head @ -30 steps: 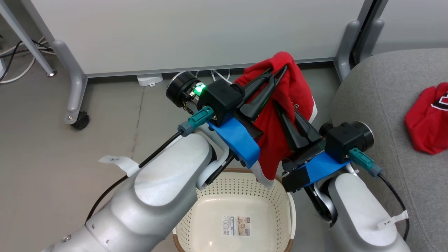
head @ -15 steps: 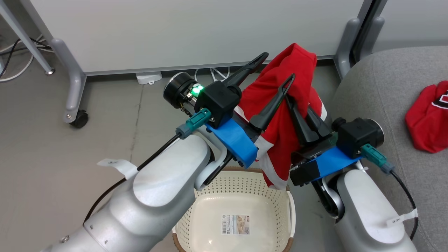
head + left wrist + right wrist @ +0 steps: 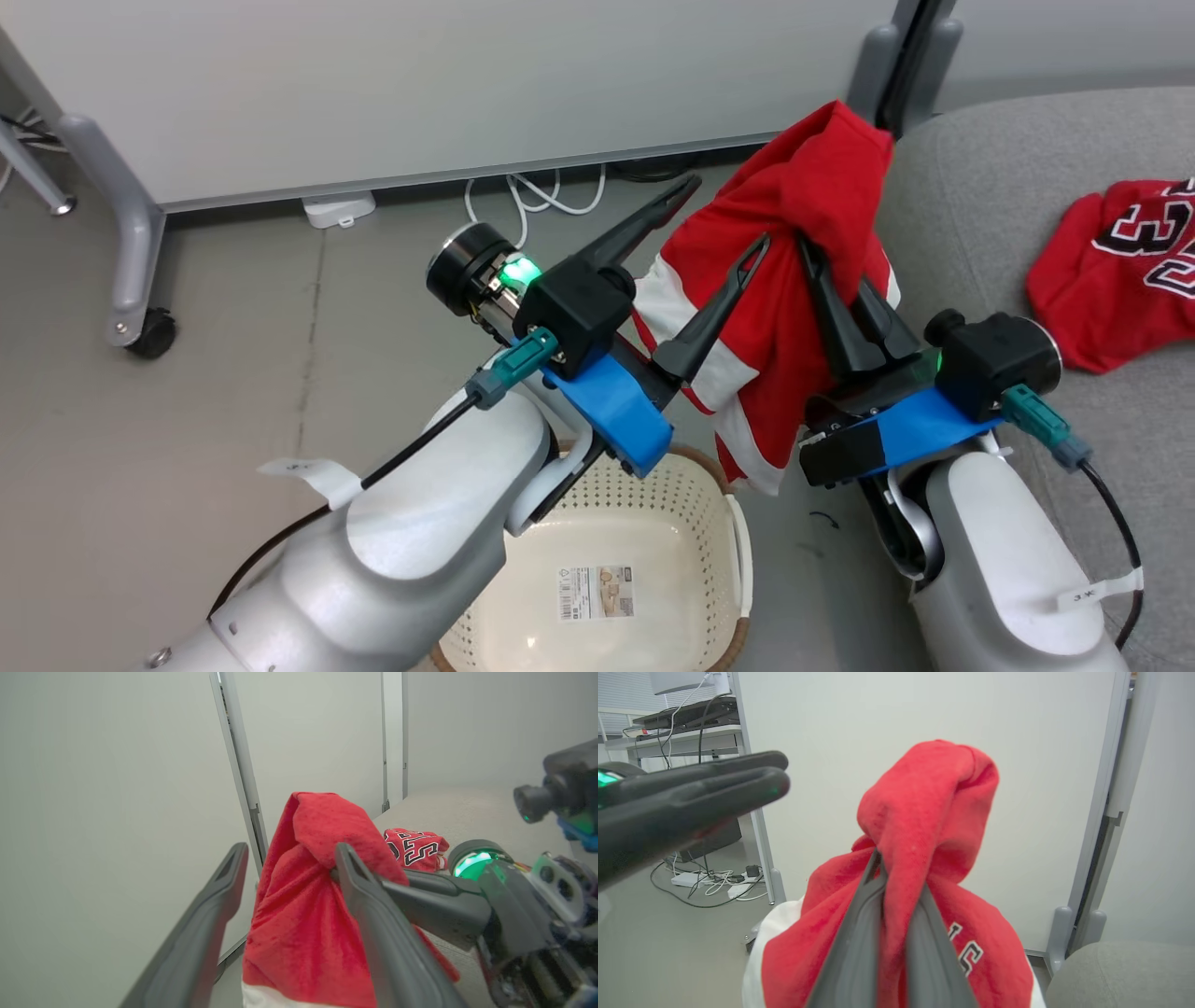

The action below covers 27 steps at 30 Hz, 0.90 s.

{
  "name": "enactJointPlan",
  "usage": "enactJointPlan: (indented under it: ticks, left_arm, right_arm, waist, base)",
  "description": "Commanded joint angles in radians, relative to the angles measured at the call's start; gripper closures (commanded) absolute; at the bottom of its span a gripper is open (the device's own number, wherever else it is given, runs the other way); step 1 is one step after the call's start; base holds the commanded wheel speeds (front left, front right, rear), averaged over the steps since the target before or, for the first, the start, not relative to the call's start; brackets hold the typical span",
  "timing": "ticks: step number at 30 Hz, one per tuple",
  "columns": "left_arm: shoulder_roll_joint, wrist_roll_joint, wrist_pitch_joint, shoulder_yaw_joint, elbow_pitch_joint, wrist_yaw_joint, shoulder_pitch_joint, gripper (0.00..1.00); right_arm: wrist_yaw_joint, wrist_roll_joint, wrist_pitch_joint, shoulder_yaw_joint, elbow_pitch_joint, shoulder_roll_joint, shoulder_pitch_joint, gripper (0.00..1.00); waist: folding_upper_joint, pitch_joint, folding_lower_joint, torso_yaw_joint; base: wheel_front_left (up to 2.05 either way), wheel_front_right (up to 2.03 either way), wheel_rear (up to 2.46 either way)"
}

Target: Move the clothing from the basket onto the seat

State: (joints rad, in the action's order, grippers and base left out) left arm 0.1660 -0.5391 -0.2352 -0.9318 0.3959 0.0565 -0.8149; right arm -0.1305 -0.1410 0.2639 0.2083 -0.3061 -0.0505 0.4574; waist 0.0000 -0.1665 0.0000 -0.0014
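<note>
Left tool (image 3: pixel 730 207) stands w/ fingers spread apart, holding nothing. Right tool (image 3: pixel 826 271) is clamped on a bunched fold of the red jersey (image 3: pixel 812 177), which hangs in the air btwn basket (image 3: pixel 738 532) and seat (image 3: pixel 980 187), hem dangling near the basket rim. Other jersey (image 3: pixel 1120 261) lies on the seat. Done well, I reckon: carry it right over the seat, keep the cloth off the left tool, lower before letting go.

Pale-grey forearms (image 3: pixel 429 523) carry blue wrist brackets (image 3: pixel 611 415), teal plugs (image 3: pixel 518 364) and black cables (image 3: pixel 411 453).
</note>
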Motion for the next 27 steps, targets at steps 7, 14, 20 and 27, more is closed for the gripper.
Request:
enactJointPlan:
  ticks: [7, 14, 20, 27]
  left_arm:
    - [0.030, 0.022, 0.001, -0.032, -0.039, -0.014, 0.039, 0.00]
    - [0.045, 0.031, 0.006, -0.055, -0.066, -0.021, 0.062, 0.00]
    - [0.046, 0.040, 0.011, -0.072, -0.076, -0.022, 0.068, 0.00]
    - [0.050, 0.043, 0.016, -0.089, -0.085, -0.027, 0.071, 0.00]
  right_arm:
    - [-0.001, 0.015, 0.001, -0.049, 0.033, 0.000, -0.033, 1.00]
    - [-0.001, 0.024, 0.001, -0.089, 0.065, 0.000, -0.058, 1.00]
    - [-0.001, 0.030, 0.001, -0.119, 0.085, 0.000, -0.078, 1.00]
    - [-0.001, 0.028, 0.001, -0.158, 0.117, 0.000, -0.110, 1.00]
  waist:
    - [0.0000, -0.032, 0.0000, -0.097]
    - [0.0000, -0.054, 0.0000, -0.158]
    - [0.0000, -0.066, 0.0000, -0.192]
    - [0.0000, -0.079, 0.0000, -0.239]
  base:
    - [0.00, 0.00, 0.00]
    - [0.00, 0.00, 0.00]
    - [0.00, 0.00, 0.00]
    - [0.00, 0.00, 0.00]
